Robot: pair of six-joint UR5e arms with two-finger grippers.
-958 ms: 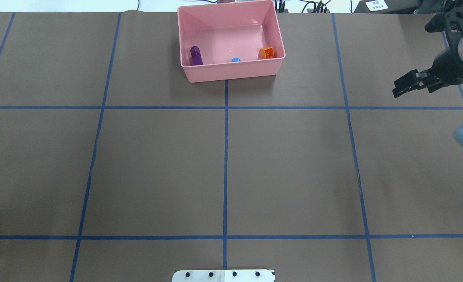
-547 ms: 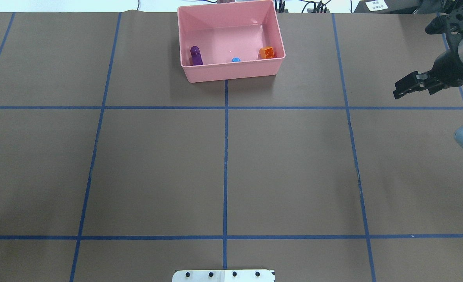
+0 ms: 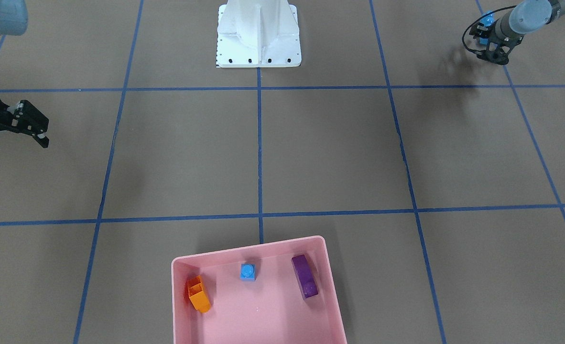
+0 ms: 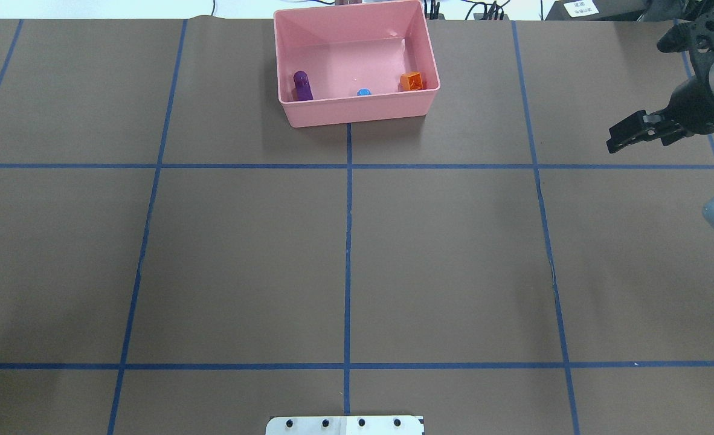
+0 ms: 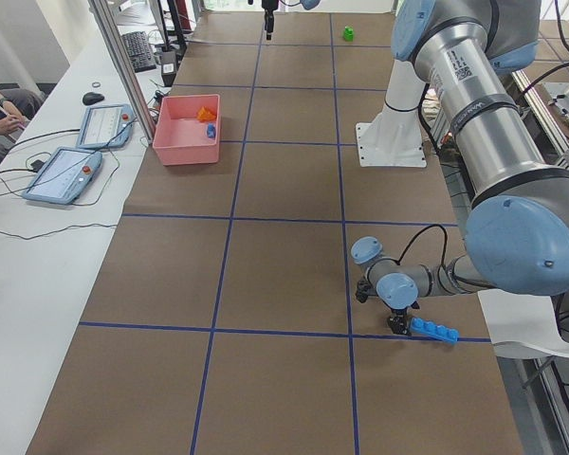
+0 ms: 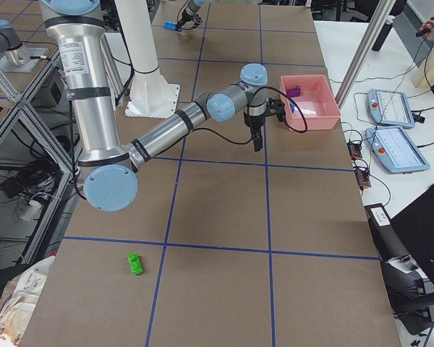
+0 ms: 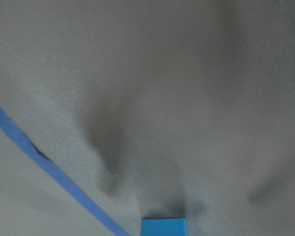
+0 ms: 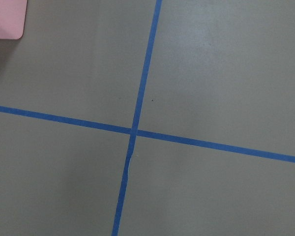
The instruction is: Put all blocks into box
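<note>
Exterior left: left gripper (image 5: 396, 328) at one end of the long blue studded plastic brick (image 5: 434, 331), closure unclear; pinched off-centre, it may twist loose. Right gripper (image 4: 614, 138) gapes empty.

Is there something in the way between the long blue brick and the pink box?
Nothing visible stands in the way. The long blue brick lies on the table beside the left claw, and only bare surface stretches from there to the pink box.

The left tool (image 5: 396, 329) points down at a slant, held low; the right tool (image 3: 43, 134) hangs raised, its fingers slightly apart
</note>
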